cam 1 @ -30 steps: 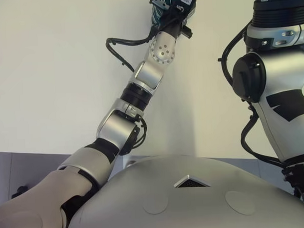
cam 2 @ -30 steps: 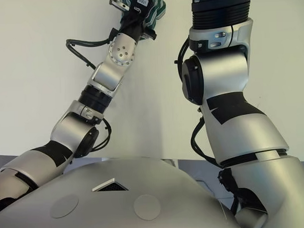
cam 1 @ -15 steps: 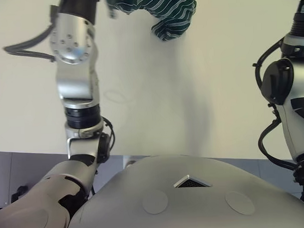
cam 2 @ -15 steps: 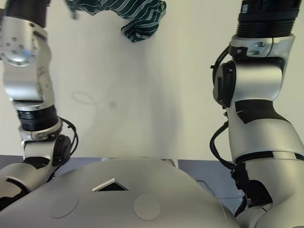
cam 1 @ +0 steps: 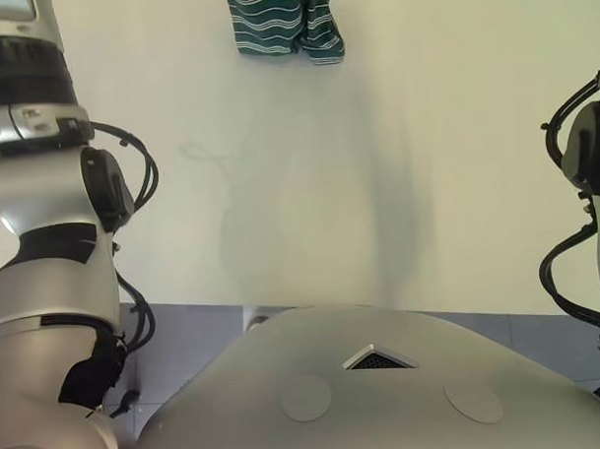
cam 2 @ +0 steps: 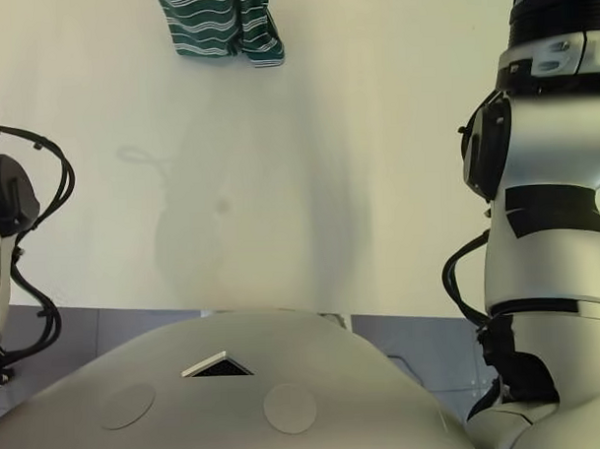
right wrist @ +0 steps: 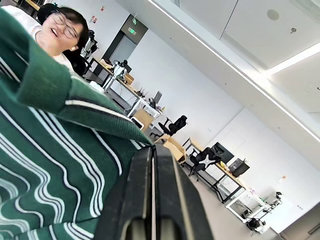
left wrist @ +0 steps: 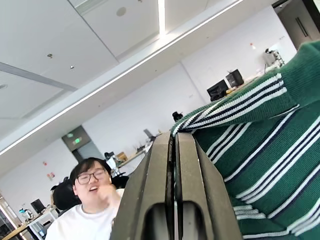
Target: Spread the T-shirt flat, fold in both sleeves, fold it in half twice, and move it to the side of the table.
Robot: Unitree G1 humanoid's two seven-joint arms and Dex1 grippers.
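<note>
So the left pincer (left wrist: 174, 137) and right pincer (right wrist: 151, 148) are each clamped tight on the green striped T-shirt (cam 1: 285, 23), which dangles bunched up over the table's (cam 1: 454, 130) far part.

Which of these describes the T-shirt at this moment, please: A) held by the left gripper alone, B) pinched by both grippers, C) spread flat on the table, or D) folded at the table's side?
B: the wrist views show the left gripper and the right gripper each closed on the green striped T-shirt.
</note>
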